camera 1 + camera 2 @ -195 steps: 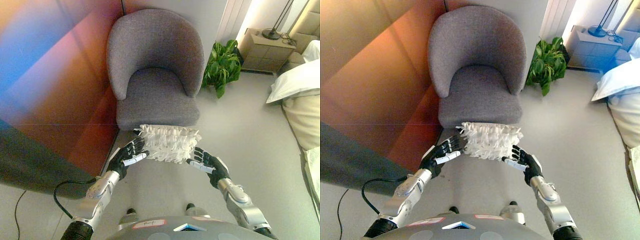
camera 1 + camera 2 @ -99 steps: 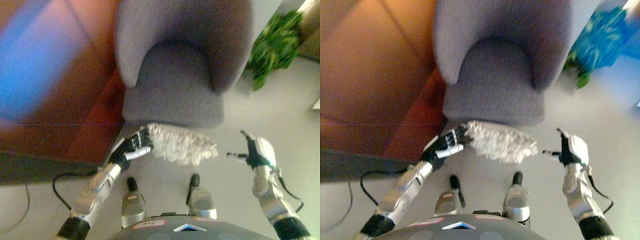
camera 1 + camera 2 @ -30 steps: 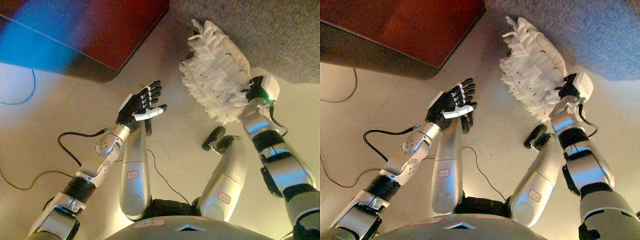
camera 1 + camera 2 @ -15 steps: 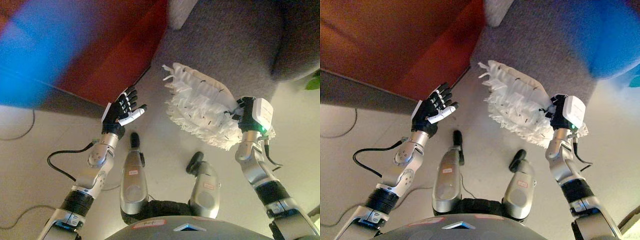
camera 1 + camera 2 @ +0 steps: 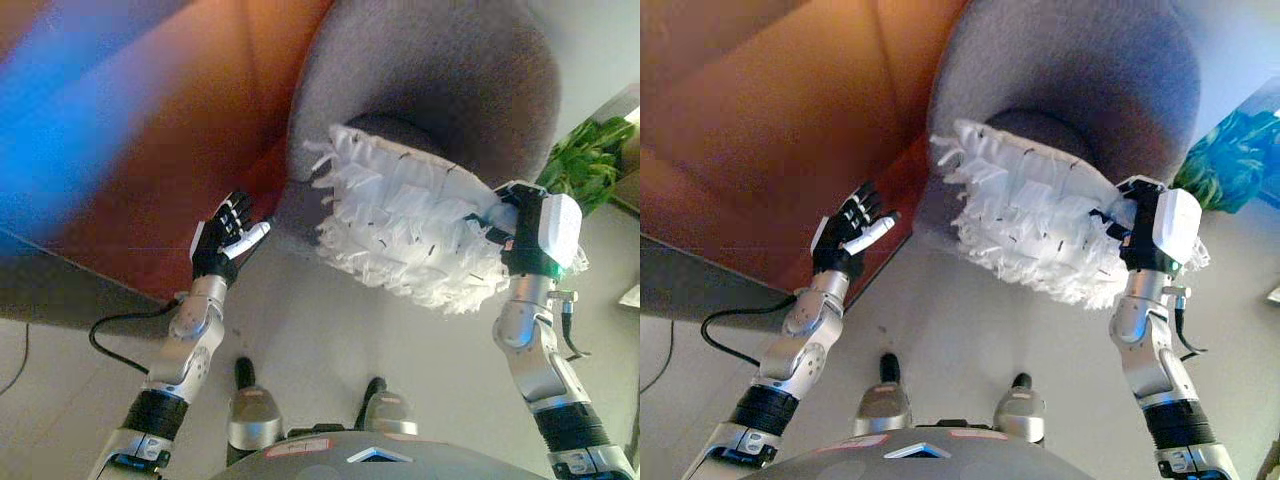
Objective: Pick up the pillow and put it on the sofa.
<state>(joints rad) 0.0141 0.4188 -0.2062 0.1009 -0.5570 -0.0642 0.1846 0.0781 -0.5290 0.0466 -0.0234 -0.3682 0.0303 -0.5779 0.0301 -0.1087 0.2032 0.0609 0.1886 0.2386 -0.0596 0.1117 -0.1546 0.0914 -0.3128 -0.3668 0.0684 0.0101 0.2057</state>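
Pillow sits mid-frame over the grey sofa, gripped by the right hand; left hand is spread open, empty.

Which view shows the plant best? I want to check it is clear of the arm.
The left eye view: the plant shows green leaves right of the grey chair, beyond the right hand. In the right eye view it is only a blur.
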